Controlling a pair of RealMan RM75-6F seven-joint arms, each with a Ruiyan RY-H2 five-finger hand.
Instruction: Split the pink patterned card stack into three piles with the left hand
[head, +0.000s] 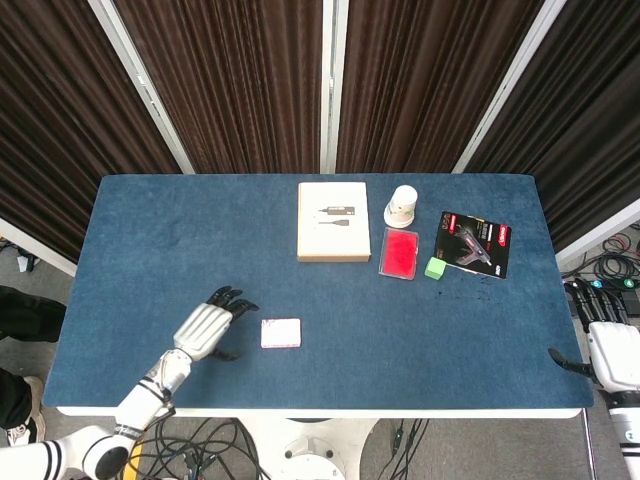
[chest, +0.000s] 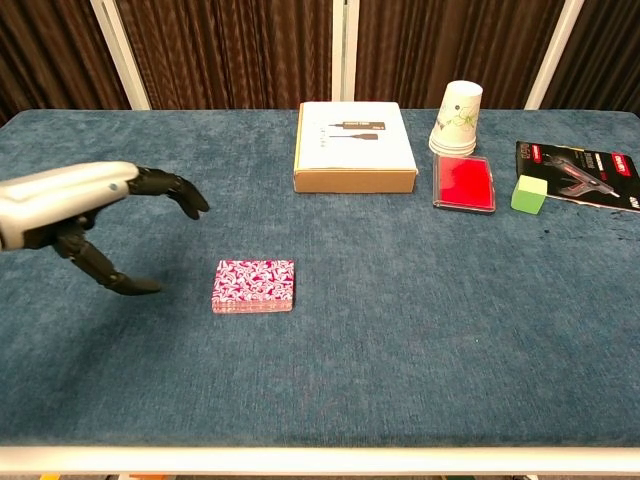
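The pink patterned card stack (chest: 254, 286) is a single squared-up deck lying flat on the blue bench (chest: 420, 330), its top face covered in a white floral pattern on magenta. Its long edges run left to right. It lies in the near half of the bench, left of centre, untouched and still in one pile. In the head view it appears pale pink (head: 281, 333).

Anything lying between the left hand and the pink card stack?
Nothing: in the chest view only bare blue tablecloth separates the left hand from the pink card stack.
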